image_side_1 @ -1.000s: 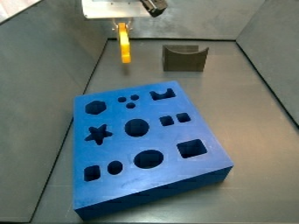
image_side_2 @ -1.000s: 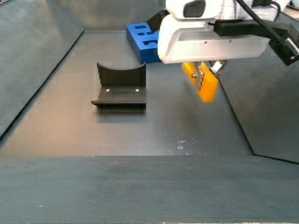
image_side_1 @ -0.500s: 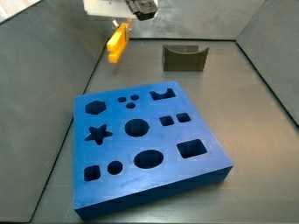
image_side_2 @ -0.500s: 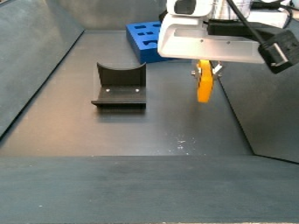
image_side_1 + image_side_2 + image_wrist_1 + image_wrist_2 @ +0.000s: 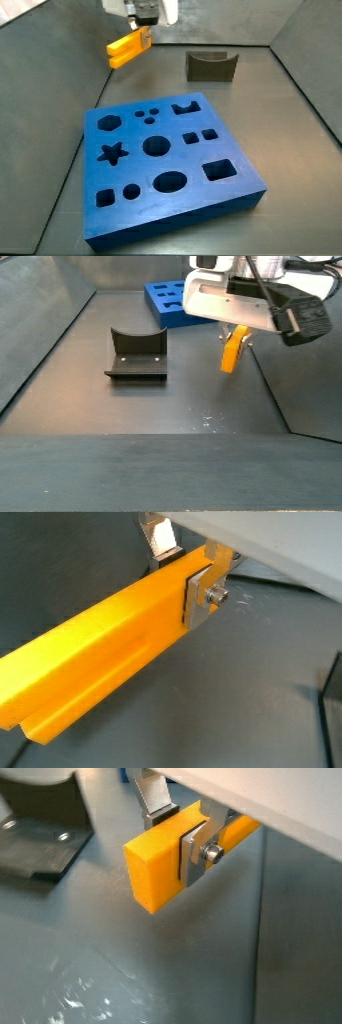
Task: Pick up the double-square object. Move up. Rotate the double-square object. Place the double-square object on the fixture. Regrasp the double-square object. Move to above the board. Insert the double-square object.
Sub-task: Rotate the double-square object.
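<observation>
1. One side view shows the gripper point(image 5: 139, 22) at upper left, clamped on the tilted block point(image 5: 127, 47), off the floor.
2. Fixture point(image 5: 210, 66) sits upper centre, board point(image 5: 167, 165) below; both apart from the block.

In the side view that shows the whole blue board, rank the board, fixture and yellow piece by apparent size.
1. Board, largest.
2. Fixture.
3. Double-square object, held aloft in the claw; it looks smaller, though height makes comparison unsure.

Lab: grey-walled test bay point(image 5: 54, 150), fixture point(image 5: 210, 66)
</observation>
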